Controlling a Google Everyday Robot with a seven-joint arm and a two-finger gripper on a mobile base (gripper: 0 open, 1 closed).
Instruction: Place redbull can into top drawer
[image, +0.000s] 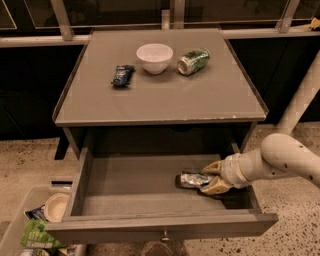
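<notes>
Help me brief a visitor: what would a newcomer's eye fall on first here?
The top drawer stands wide open below the grey table, with the redbull can lying on its side at the right of the drawer floor and the white arm's claw at the can's right end. Next comes the tabletop row: a dark packet, a white bowl and a green can on its side.

The top drawer (130, 187) stands pulled out, open from above, with its left and middle floor bare. The redbull can (191, 180) and the gripper (207, 178) at its end fill the right side.
</notes>
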